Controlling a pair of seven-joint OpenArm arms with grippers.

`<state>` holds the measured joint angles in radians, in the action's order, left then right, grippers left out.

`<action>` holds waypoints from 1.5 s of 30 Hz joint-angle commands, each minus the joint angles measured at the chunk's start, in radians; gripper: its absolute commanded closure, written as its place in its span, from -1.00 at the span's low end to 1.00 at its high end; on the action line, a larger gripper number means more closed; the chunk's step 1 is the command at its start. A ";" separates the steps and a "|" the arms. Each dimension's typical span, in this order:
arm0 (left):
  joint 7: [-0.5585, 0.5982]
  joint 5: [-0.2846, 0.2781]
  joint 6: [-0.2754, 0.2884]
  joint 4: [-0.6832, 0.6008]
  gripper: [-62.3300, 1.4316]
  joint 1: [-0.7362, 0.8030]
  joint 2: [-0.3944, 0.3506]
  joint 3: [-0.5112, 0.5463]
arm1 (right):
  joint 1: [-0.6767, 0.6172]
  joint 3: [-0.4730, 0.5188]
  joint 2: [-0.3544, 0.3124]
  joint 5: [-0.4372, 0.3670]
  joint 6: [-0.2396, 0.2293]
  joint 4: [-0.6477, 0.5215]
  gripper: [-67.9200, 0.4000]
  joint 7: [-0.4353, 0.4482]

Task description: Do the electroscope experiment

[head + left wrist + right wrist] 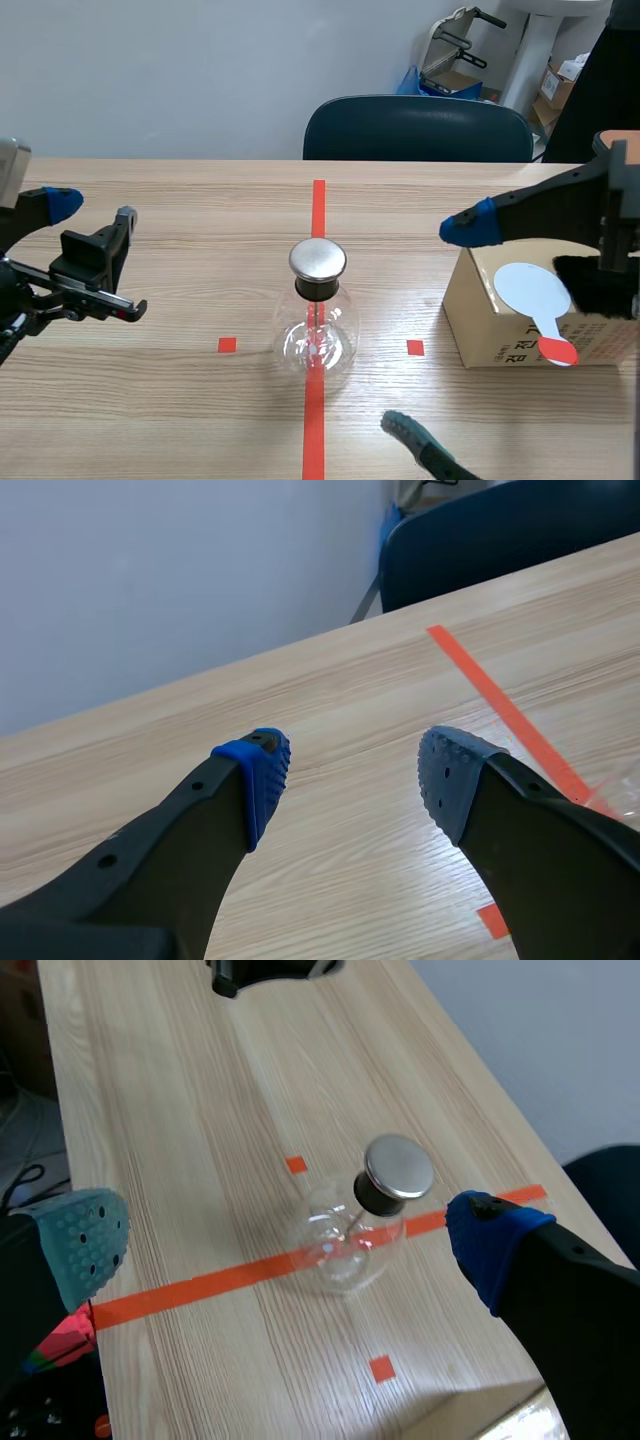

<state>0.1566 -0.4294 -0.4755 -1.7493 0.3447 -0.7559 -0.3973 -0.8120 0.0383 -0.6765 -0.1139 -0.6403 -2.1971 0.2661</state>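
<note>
The electroscope, a clear glass flask [317,335] with a round metal cap [318,260], stands on the red centre line. In the right wrist view the flask [345,1245] lies below, ahead of my open right gripper [290,1245], with a gap on each side. That gripper [440,330] hangs above the table to the flask's right. A white disc paddle with a red handle [535,295] lies on a cardboard box [480,320], next to a black furry piece [595,285]. My left gripper [350,770] is open over bare wood, far left of the flask.
A dark blue chair [418,128] stands behind the table's far edge. The box takes up the right side of the table. The left arm [90,270] is held above the table at the left edge. Red tape squares [227,345] flank the flask.
</note>
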 commanded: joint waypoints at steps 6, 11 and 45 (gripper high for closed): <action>0.039 0.093 0.141 -0.013 -0.04 0.027 0.015 -0.014 | 0.099 -0.056 -0.016 -0.048 0.011 0.015 -1.00 -0.053; 0.035 0.184 0.198 -0.013 -0.04 0.026 0.045 -0.014 | 0.100 -0.060 -0.015 -0.048 0.016 0.015 -1.00 -0.070; -0.077 0.285 0.580 -0.013 -0.04 0.027 0.240 0.256 | 0.100 -0.059 -0.015 -0.047 0.017 0.015 -1.00 -0.183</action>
<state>0.0727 -0.1379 0.1062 -1.7493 0.3714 -0.5179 -0.1371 -0.7101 -0.0269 -0.6876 -0.1478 -0.6254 -2.1792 0.0692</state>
